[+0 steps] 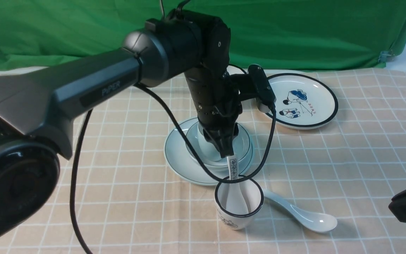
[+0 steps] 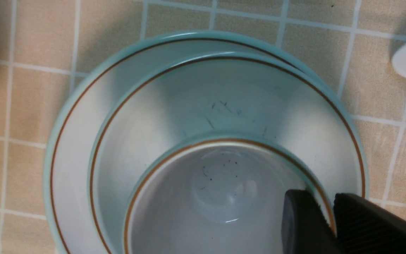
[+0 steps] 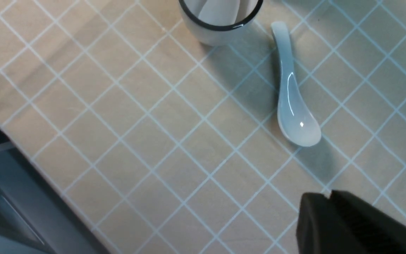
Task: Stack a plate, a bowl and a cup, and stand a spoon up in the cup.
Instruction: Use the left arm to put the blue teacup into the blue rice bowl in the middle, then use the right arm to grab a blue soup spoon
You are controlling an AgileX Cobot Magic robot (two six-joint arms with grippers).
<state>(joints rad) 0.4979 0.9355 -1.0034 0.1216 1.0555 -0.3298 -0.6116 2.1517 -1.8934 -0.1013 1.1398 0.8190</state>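
Front view: the left arm reaches down over a three-piece stack at mid-bench, where the plate (image 1: 176,155) carries the bowl (image 1: 246,147) and the bowl carries the cup (image 1: 203,141). The left gripper (image 1: 226,151) sits at the cup's near rim. The left wrist view shows its jaws bracketing that rim, one inside the cup and one outside. Whether they pinch it or have let go cannot be told.

The spoon (image 1: 301,213) lies flat on the checked cloth (image 1: 118,176), near the bench's front and right of the stack. Its handle tip is just beside a black-rimmed cup (image 1: 239,204), and a lettered spoon (image 1: 232,169) stands in that cup. This cup stands just in front of the plate's near edge, and the arm's cable (image 1: 270,141) loops down to its rim. A cartoon plate (image 1: 300,100) lies behind and to the right, with a narrow strip of cloth between it and the stack.

Bare cloth spreads wide on the stack's left, and more lies open between the spoon and the right arm at the frame's edge. In the right wrist view, the right gripper (image 3: 330,195) hangs over bare cloth, apart from the spoon's scoop. Its jaws are nearly closed and empty. The cloth ends in a straight bench edge in that view.
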